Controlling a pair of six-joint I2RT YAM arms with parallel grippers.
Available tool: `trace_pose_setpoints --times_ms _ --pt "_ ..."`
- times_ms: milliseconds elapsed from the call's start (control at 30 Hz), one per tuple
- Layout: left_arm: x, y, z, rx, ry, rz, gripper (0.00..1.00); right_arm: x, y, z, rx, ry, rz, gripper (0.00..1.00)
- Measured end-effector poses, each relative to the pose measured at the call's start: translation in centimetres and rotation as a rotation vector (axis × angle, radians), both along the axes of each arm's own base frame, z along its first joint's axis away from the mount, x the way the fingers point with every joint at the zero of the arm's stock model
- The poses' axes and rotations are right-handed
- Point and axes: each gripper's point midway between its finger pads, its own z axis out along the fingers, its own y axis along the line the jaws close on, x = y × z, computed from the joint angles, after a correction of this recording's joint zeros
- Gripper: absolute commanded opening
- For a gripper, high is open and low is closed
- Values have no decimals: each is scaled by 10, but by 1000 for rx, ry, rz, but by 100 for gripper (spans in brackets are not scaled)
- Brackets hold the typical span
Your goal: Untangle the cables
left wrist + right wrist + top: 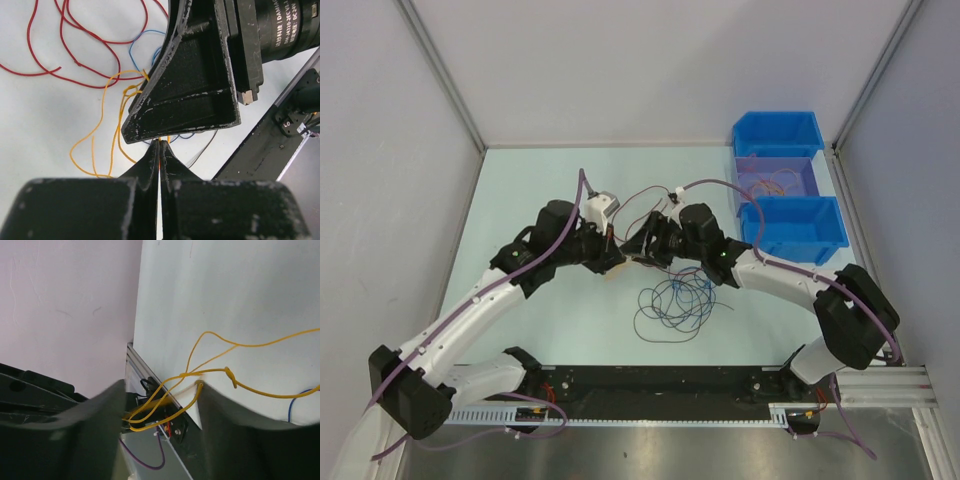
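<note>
Two arms meet over the middle of the table [530,190], and I count two blue bins [798,245] with a purple one between them lined along its right edge from the far corner, with the blue and dark cables [675,300] in one loose heap just on the near-edge side of the claws. My left gripper [160,146] is pressed together on one orange cable [230,374], while the right gripper [161,385] stands spread with orange strands running between its fingers. The left wrist view and the overhead view separate a red cable [75,62] and a blue cable [147,32] lying on the table, and only the overhead view shows the bins.
</note>
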Motion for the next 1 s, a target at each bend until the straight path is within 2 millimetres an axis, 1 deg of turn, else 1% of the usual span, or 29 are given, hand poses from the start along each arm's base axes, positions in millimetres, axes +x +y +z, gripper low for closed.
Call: trace_pose_setpoints --times_ms 33,67,100,167,200,233,267,300,333,400,433,500,533,567,633,800,900,1000 --pt "-1 0 -1 1 3 -2 0 0 1 1 1 -2 2 37" --pt "-1 0 -2 2 5 -2 0 1 2 2 2 -3 3 22" --pt "-1 0 -3 3 7 -2 0 0 3 2 2 -5 5 14" --pt "-2 0 -4 4 10 -3 0 0 4 4 3 -5 7 0" --pt "-2 0 -4 3 9 -4 0 0 4 4 0 -4 8 0" --pt "-1 0 -3 3 8 -3 8 0 4 2 -6 -1 9 0" --pt "-1 0 -3 2 8 -3 18 -1 4 1 -13 3 10 0" --pt "-1 0 -4 4 8 -3 31 -1 3 -1 -19 6 11 0" --pt "-2 1 -4 6 9 -2 47 -1 2 -2 -25 10 10 0" --pt "-2 3 -5 16 8 2 64 -1 0 -5 -39 12 10 0" --pt "-3 5 -6 24 13 11 77 0 -1 -7 -45 12 10 0" --pt "-4 11 -5 40 4 31 84 2 -4 -8 -59 16 6 0" --pt "-4 16 -3 47 -5 48 91 4 -5 -8 -65 14 2 0" --pt "-4 20 -1 54 -16 66 96 6 -7 -8 -70 9 -1 0" --pt "-6 30 3 68 -36 101 100 12 -11 -7 -80 1 -10 0" --pt "-9 53 15 89 -94 193 100 30 -27 1 -118 -37 -45 0" --pt "-15 64 20 77 -116 239 100 41 -39 13 -137 -74 -73 0" --pt "-19 73 21 59 -127 280 100 53 -52 27 -152 -114 -105 0"
